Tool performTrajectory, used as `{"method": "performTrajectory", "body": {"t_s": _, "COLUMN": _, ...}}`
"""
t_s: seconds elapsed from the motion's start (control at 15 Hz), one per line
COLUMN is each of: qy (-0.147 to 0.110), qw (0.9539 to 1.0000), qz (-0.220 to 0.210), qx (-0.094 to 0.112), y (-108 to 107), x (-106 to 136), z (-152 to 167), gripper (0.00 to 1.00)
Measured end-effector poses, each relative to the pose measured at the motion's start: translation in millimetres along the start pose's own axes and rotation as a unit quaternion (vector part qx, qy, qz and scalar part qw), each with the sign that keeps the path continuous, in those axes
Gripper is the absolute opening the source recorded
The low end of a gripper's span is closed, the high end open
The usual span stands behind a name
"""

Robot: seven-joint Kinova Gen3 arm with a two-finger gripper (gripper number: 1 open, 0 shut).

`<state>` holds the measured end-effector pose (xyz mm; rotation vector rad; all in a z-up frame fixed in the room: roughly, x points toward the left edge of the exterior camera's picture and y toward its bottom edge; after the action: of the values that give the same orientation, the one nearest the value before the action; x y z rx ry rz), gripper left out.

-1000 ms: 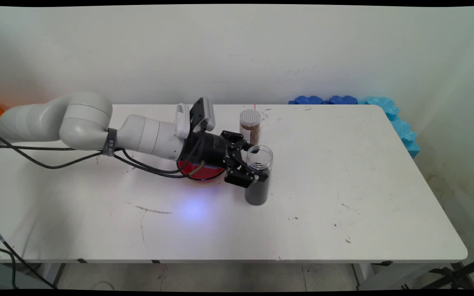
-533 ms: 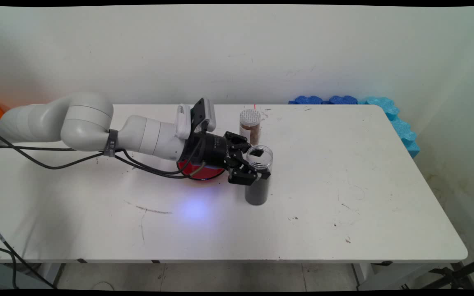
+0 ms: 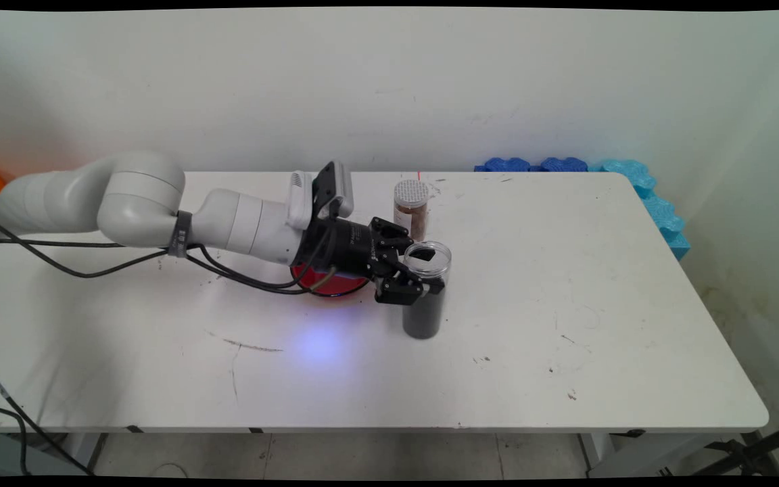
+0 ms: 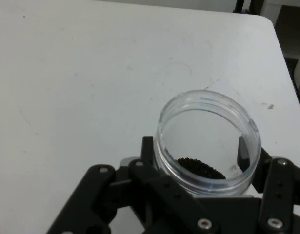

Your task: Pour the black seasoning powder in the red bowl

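Right at the business end, the gripper [image 3: 411,279] reaches in slanting down from the left, and its two black fingers [image 4: 245,151] sit either side of the open clear jar [image 3: 426,287], one on the near wall, one on the far wall, just below the rim. From where I stand they look closed onto it; the hand view shows them pressed against the clear plastic with no gap I can make out. So the jar lies dead ahead of the hand, between the fingers, not off to a side.

The jar stands upright on the white table [image 3: 565,304], long axis vertical, mouth up, lid off, dark grains filling the lower part. The hand's own axis slants down toward the tabletop, at an angle to the jar's.

Just behind the gripper, toward the wall, stands a second jar [image 3: 410,207] with brown contents and a perforated cap, near the linkage but apart from it. Under the wrist a red dish [image 3: 322,284] peeks out. Blue foam pieces [image 3: 633,182] line the far right edge.
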<state>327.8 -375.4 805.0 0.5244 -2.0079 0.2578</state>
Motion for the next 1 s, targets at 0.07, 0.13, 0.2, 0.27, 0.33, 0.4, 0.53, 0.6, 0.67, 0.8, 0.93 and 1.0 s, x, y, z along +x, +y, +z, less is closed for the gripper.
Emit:
{"method": "performTrajectory", "body": {"t_s": 0.07, "qy": 0.001, "qw": 1.0000, "qz": 0.002, "qx": -0.002, "y": -0.4, "x": 1.3, "z": -1.3, "gripper": 0.00}}
{"method": "performTrajectory", "body": {"t_s": 0.13, "qy": 0.002, "qw": 1.0000, "qz": 0.004, "qx": -0.003, "y": -0.7, "x": 2.3, "z": -2.3, "gripper": 0.00}}
{"method": "performTrajectory", "body": {"t_s": 0.2, "qy": 0.003, "qw": 1.0000, "qz": 0.007, "qx": -0.004, "y": -1.3, "x": 4.1, "z": -4.3, "gripper": 0.00}}
{"method": "performTrajectory", "body": {"t_s": 0.27, "qy": 0.003, "qw": 0.9999, "qz": 0.011, "qx": -0.006, "y": -2.1, "x": 6.1, "z": -6.7, "gripper": 0.00}}
{"method": "performTrajectory", "body": {"t_s": 0.33, "qy": 0.004, "qw": 0.9999, "qz": 0.013, "qx": -0.007, "y": -2.8, "x": 7.8, "z": -8.7, "gripper": 0.00}}
{"method": "performTrajectory", "body": {"t_s": 0.4, "qy": 0.004, "qw": 0.9998, "qz": 0.016, "qx": -0.009, "y": -4.0, "x": 10.5, "z": -12.0, "gripper": 0.00}}
{"method": "performTrajectory", "body": {"t_s": 0.53, "qy": 0.005, "qw": 0.9997, "qz": 0.020, "qx": -0.011, "y": -6.2, "x": 15.7, "z": -18.6, "gripper": 0.00}}
{"method": "performTrajectory", "body": {"t_s": 0.6, "qy": 0.005, "qw": 0.9997, "qz": 0.022, "qx": -0.013, "y": -7.6, "x": 20.5, "z": -24.9, "gripper": 0.00}}
{"method": "performTrajectory", "body": {"t_s": 0.67, "qy": 0.005, "qw": 0.9996, "qz": 0.022, "qx": -0.016, "y": -8.4, "x": 24.7, "z": -30.4, "gripper": 0.00}}
{"method": "performTrajectory", "body": {"t_s": 0.8, "qy": 0.007, "qw": 0.9995, "qz": 0.022, "qx": -0.021, "y": -9.7, "x": 35.8, "z": -44.6, "gripper": 0.00}}
{"method": "performTrajectory", "body": {"t_s": 0.93, "qy": 0.009, "qw": 0.9994, "qz": 0.021, "qx": -0.025, "y": -9.8, "x": 45.0, "z": -55.8, "gripper": 0.00}}
{"method": "performTrajectory", "body": {"t_s": 1.0, "qy": 0.012, "qw": 0.9994, "qz": 0.021, "qx": -0.027, "y": -9.7, "x": 51.0, "z": -62.8, "gripper": 0.00}}
